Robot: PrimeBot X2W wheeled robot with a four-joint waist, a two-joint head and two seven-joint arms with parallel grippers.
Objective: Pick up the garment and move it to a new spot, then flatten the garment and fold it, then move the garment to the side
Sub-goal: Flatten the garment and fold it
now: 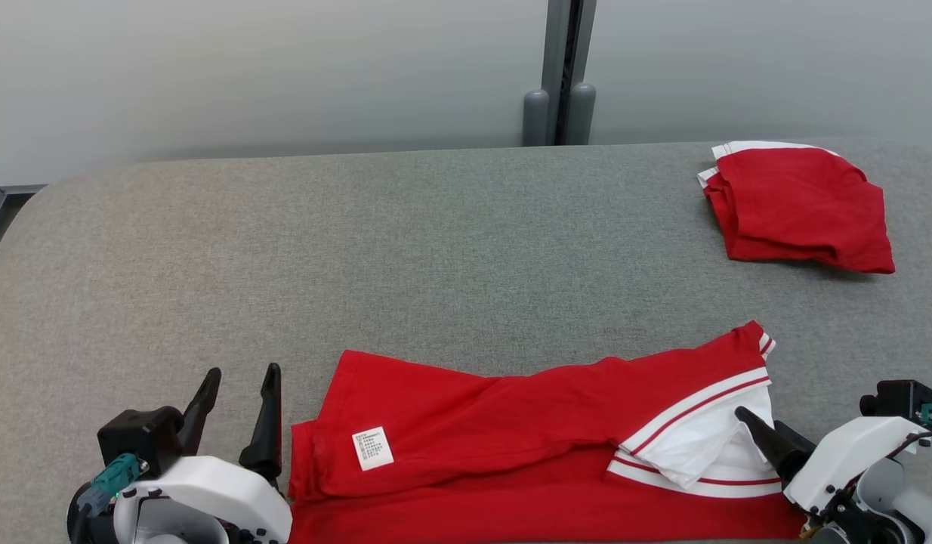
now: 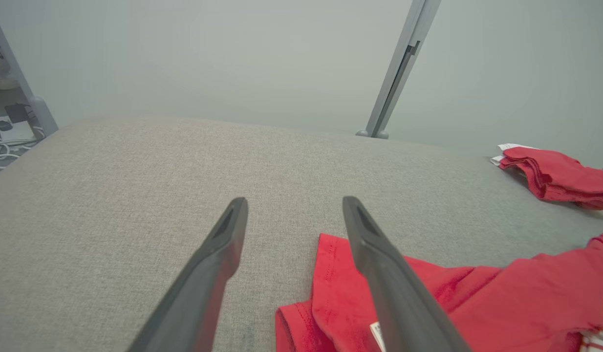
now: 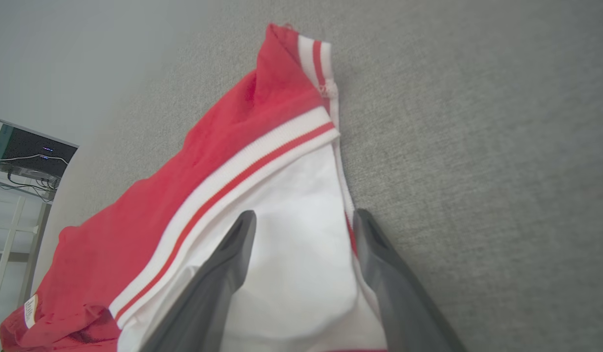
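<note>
You're hovering, jaws wide, empty.
Your left gripper [image 1: 242, 370] is waiting beside the shirt [image 1: 511, 408]; right gripper [image 3: 305, 214] is hanging over its white part.

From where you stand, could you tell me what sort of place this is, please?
Likely a lab set up for garment folding: a grey fabric-covered table, a red garment lying on it, another folded garment aside, and cables on the floor.
</note>
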